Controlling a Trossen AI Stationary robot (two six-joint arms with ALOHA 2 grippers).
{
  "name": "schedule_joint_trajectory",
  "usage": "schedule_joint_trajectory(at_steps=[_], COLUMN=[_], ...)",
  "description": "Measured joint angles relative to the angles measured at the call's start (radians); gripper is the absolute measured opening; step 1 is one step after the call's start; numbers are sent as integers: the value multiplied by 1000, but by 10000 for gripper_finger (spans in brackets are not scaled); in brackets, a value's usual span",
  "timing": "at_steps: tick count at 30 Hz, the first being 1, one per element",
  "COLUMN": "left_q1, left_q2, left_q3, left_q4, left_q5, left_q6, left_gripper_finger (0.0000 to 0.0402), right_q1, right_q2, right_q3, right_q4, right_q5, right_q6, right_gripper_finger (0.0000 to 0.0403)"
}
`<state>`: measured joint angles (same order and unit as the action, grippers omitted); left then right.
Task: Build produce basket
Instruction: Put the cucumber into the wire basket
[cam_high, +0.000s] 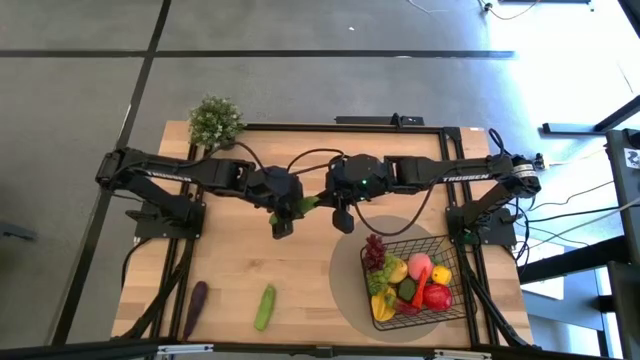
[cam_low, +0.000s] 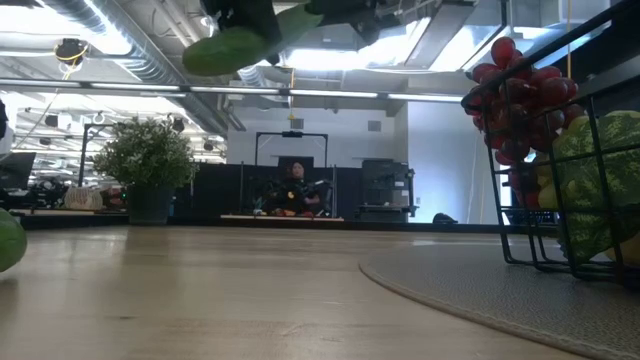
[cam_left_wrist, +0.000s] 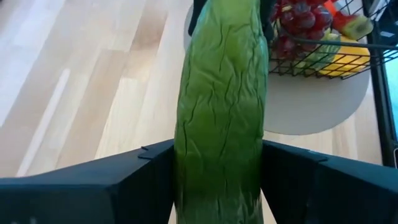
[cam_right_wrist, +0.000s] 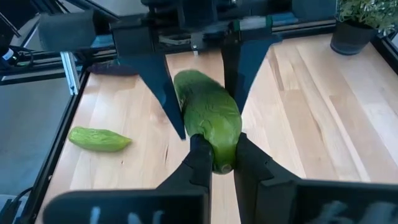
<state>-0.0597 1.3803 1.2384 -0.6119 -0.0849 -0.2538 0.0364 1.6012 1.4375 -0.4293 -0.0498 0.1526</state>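
Produce check, starting closest to me: I've got one green cucumber (cam_right_wrist: 208, 121) up in the air over the middle of the worktop (cam_high: 230, 260), right between my two arms. My right gripper (cam_right_wrist: 214, 146) is clamped on its near tip, both fingers pressed against the skin. My left gripper (cam_left_wrist: 217, 168) is around the other end, but its fingers stand spread on either side, and from the right wrist I can see a sliver of gap on one side, so I'd call that one open and not really holding.

A bit further out on my right side sits the basket (cam_high: 405, 243), on a round grey mat (cam_high: 345, 285). It's already pretty full: dark red grapes (cam_high: 375, 250) piled at one corner, plus a red apple (cam_high: 436, 296), a pinkish peach (cam_high: 420, 265) and some yellow and green bits I can't tell apart.

Over on my left side, near the front edge, a second cucumber (cam_high: 265, 307) and an eggplant (cam_high: 196, 300) lie loose on the wood, a little apart from each other.

At the far left corner there's a potted plant (cam_high: 216, 122). Way beyond the worktop, a person (cam_low: 295, 185) sits at a desk.
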Motion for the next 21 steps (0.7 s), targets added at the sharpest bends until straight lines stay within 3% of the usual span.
schedule_joint_trajectory(at_steps=[10,21], left_q1=[2,8], left_q2=[-1,-1], left_q3=[0,4], left_q4=[-7,-186], left_q5=[181,121], left_q6=[-9,-65], left_gripper_finger=[174,174], right_q1=[1,-2], right_q2=[-2,2], right_q3=[0,-2], right_q4=[-25,-37], right_q5=[-15,4], right_q6=[1,1], right_gripper_finger=[21,21])
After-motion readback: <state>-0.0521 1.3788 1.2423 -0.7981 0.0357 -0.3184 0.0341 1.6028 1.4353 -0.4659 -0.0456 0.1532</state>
